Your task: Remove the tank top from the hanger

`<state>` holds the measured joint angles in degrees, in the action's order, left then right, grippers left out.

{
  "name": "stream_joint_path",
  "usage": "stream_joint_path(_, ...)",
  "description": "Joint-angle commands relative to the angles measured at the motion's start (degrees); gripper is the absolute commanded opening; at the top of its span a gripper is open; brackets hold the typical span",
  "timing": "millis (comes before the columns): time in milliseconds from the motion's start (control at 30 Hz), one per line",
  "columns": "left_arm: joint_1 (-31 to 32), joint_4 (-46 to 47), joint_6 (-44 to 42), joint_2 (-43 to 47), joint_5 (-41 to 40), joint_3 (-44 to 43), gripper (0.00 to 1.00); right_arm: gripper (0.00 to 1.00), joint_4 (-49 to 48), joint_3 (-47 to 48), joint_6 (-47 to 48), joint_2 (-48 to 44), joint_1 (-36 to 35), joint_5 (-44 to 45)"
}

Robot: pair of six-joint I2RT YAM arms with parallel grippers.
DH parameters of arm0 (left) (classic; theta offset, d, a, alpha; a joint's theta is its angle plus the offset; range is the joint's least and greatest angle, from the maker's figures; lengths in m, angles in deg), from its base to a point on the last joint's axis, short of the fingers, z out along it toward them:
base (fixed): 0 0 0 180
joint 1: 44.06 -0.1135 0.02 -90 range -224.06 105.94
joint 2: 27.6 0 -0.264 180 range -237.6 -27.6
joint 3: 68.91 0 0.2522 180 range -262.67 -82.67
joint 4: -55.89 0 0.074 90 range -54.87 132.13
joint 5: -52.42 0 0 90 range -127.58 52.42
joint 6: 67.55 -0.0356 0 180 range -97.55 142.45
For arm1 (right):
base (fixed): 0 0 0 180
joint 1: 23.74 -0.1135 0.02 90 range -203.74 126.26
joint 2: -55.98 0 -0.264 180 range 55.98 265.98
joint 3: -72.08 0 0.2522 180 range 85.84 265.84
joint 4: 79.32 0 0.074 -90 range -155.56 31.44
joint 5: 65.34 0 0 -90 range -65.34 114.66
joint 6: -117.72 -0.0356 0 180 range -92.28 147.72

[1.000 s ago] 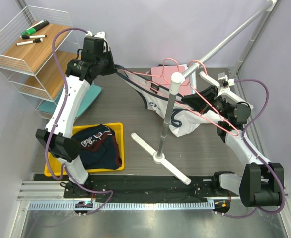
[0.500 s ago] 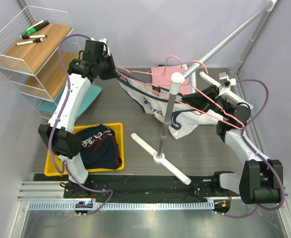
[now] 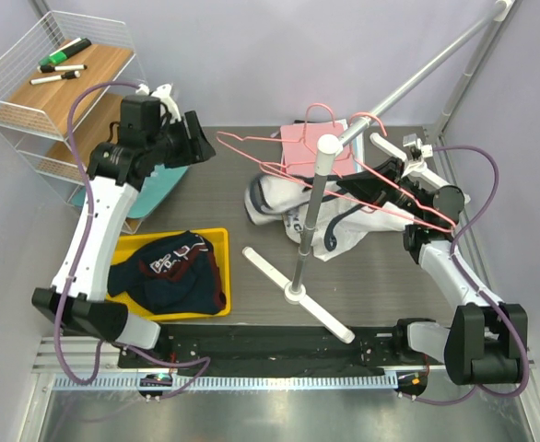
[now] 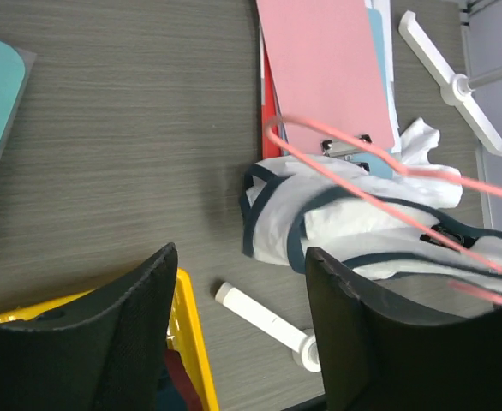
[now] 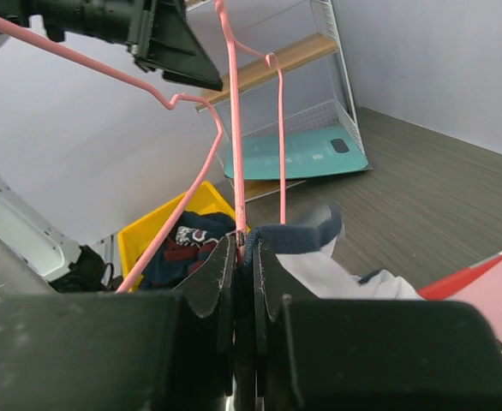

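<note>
The pink hanger [image 5: 230,103] is being gripped tight in the right gripper [image 5: 242,248], its long axis running across the table [image 3: 215,198] and its far tip pointing toward the left gripper [image 4: 242,253], whose jaws are still opening and empty. The white, navy-trimmed tank top [image 3: 284,198] is hanging bunched from the right gripper beneath the wire, beside the stand pole [image 3: 311,212], with bare wood showing between it and the yellow bin [image 3: 213,233].

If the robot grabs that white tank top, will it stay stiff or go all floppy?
Probably floppy: the tank top hangs in soft folds from the right gripper. It looks thin, so likely light. The pink hanger crosses it, so it might snag.
</note>
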<state>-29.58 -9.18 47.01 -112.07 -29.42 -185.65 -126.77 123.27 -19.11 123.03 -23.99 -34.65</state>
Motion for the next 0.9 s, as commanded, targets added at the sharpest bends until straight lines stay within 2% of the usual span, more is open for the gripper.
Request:
stream_joint_path(0,-0.3,3.5,-1.1,5.3,4.0,6.5,0.64,0.01,10.0,4.3,10.4,-3.8,0.3,1.1)
stream_joint_path(200,-0.3,5.4,-3.0,9.7,7.6,9.6,0.66,0.01,10.1,4.6,9.9,-3.7,0.3,0.2)
stream_joint_path(267,-0.4,7.3,-3.8,11.5,10.5,9.6,0.53,0.01,10.3,4.6,10.0,-3.8,0.3,0.0)
stream_joint_path(333,-0.3,7.9,-5.1,11.3,13.5,7.2,0.46,0.01,10.8,4.7,10.0,-3.5,0.3,-0.5)
stream_joint_path(400,-0.3,9.6,-7.0,9.9,18.4,3.2,0.50,0.01,10.9,5.5,9.4,-2.8,0.3,-2.1)
stream_joint_path(433,-0.3,9.8,-7.3,7.8,23.4,1.0,0.52,0.01,10.7,6.0,9.0,-2.6,0.3,-2.6)
stream_joint_path(500,-0.2,9.0,-8.5,4.8,27.3,-4.1,0.59,0.01,10.1,6.3,8.5,-2.6,0.3,-3.5)
stream_joint_path(533,-0.2,8.9,-9.7,2.1,29.3,-8.3,0.60,0.01,10.1,6.4,8.5,-2.7,0.3,-3.8)
stream_joint_path(600,1.5,9.0,-12.2,-0.2,32.8,-11.4,0.63,0.01,10.1,6.6,8.3,-2.9,0.3,-4.8)
stream_joint_path(667,4.2,8.0,-15.9,-3.4,31.1,-15.0,0.63,0.01,10.1,7.0,7.9,-2.9,0.3,-5.4)
stream_joint_path(700,7.7,6.8,-17.8,-4.7,30.5,-16.5,0.63,0.01,10.3,7.1,7.6,-2.7,0.3,-5.8)
stream_joint_path(733,9.3,4.5,-22.2,-5.5,29.9,-18.1,0.63,0.01,10.4,7.6,7.0,-2.6,0.3,-6.1)
stream_joint_path(800,13.6,3.2,-26.4,-7.6,25.8,-18.4,0.63,0.01,10.3,7.9,6.5,-2.4,0.3,-6.5)
stream_joint_path(867,15.3,1.0,-31.4,-9.2,22.6,-18.5,0.62,0.01,10.3,8.5,5.8,-2.2,0.3,-6.8)
